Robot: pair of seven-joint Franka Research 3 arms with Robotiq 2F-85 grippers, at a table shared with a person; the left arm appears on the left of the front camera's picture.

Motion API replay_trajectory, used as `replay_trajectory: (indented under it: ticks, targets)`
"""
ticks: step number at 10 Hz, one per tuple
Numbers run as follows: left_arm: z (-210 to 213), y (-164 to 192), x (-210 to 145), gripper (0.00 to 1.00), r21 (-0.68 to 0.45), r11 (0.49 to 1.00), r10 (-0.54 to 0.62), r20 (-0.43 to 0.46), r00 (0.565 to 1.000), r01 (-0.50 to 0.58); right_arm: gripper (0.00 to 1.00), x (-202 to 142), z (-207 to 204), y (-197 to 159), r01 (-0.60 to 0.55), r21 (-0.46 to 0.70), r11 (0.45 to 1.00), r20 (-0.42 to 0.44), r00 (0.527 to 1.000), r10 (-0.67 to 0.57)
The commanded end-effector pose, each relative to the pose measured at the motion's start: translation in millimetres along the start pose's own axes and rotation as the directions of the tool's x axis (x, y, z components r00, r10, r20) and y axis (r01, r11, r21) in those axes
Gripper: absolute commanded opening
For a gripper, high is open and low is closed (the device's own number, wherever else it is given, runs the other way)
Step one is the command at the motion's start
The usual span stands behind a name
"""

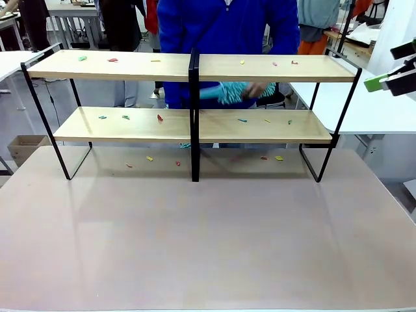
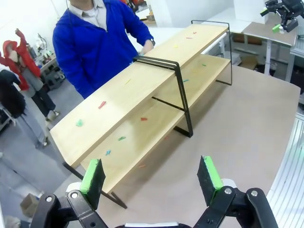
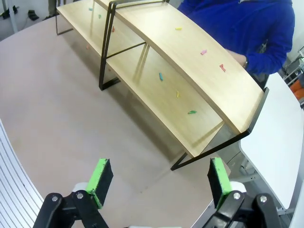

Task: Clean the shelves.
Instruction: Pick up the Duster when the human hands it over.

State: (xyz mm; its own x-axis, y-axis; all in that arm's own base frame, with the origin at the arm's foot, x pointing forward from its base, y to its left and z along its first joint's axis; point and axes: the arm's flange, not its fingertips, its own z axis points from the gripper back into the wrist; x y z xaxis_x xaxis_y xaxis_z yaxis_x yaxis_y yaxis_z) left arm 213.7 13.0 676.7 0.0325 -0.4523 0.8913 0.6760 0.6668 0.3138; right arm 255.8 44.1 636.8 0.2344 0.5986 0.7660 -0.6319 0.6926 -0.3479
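Across the far half of the pinkish bench stand the shelves: 2 pale boards in a thin black frame with a central post, almost bench-wide. Behind them a person in a blue jacket holds a teal duster between the 2 boards, right of the post. The left claw hangs off the shelves' left end, jaws apart and empty. The right claw hangs likewise off their right end. Small coloured scraps dot both boards and the bench beneath.
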Motion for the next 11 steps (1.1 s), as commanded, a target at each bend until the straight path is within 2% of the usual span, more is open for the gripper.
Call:
replay_trajectory:
  ticks: [1,4,6,11]
  targets:
    - [-32,-65,-80,1.00,0.019,0.998,0.052,0.018,0.998,-0.053,1.00,-3,-6,-5,-0.017,0.011,1.000,0.040,0.999,0.016]
    - [-37,-59,-85,1.00,0.070,0.971,0.227,0.040,0.973,-0.230,1.00,-6,-7,-7,-0.033,0.012,0.999,0.030,0.999,0.033]
    - [-38,-54,-85,1.00,0.093,0.955,0.280,0.022,0.960,-0.280,1.00,-5,-11,-12,-0.029,0.018,0.999,0.021,0.999,0.029]
    - [-40,-54,-86,1.00,0.065,0.972,0.231,-0.048,0.972,-0.228,1.00,-9,-19,-17,-0.016,0.037,0.999,0.007,1.000,0.016]
